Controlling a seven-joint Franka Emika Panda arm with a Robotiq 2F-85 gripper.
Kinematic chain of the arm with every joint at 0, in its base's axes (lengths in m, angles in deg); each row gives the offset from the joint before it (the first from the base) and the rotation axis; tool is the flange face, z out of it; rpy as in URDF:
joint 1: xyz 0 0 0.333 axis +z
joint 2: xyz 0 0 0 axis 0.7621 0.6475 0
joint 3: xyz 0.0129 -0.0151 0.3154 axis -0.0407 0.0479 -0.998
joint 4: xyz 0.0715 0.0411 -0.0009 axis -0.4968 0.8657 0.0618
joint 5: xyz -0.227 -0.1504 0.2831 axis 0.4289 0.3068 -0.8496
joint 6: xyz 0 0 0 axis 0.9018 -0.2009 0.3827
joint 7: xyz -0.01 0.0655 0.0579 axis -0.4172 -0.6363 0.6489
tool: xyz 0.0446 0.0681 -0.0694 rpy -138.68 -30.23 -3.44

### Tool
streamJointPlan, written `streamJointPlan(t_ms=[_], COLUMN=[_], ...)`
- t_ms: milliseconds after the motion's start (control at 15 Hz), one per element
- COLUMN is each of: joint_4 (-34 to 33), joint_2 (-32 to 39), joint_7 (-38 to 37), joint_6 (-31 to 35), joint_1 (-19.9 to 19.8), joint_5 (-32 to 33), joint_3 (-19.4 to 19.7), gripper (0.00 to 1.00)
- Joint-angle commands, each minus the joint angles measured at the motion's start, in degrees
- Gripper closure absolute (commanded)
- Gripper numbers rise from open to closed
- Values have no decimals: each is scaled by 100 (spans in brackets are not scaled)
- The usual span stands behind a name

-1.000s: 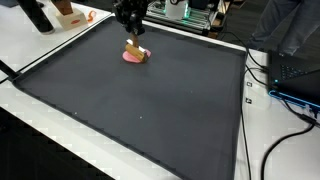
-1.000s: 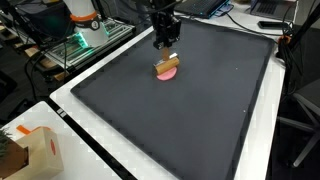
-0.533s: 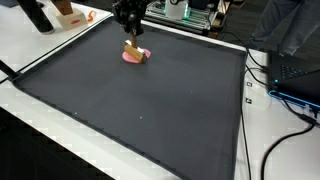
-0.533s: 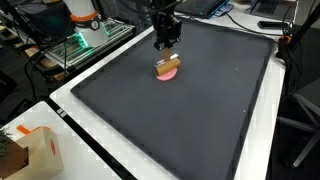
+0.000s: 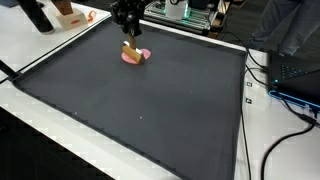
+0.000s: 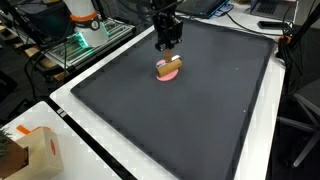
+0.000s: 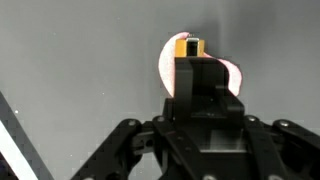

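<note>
Over black mat (image 5: 150, 110) | end effector (image 5: 129, 41) clamped on wooden block (image 5: 130, 50); block over pink disc (image 5: 141, 57)

The block (image 5: 131, 49) sits at the fingertips of the gripper (image 5: 129, 38), directly beneath it. The disc (image 5: 141, 57) lies under the block. The mat (image 5: 150, 100) lies beneath the disc.

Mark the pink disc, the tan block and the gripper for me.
pink disc (image 6: 163, 76): exterior view, on its bare near rim.
tan block (image 7: 186, 46): wrist view, on its lit yellow face.
gripper (image 6: 167, 47): exterior view, midway between the tips of its fingers.
</note>
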Motion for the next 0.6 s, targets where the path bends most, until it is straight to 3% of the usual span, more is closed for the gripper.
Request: streamJointPlan(t_ms=[0, 533], joint_4=[-89, -87], joint_2=[374, 297], joint_7=[8, -271], joint_6=[416, 568], joint_1=[-80, -98], joint_5=[84, 396], joint_3=[17, 21], gripper=[76, 76])
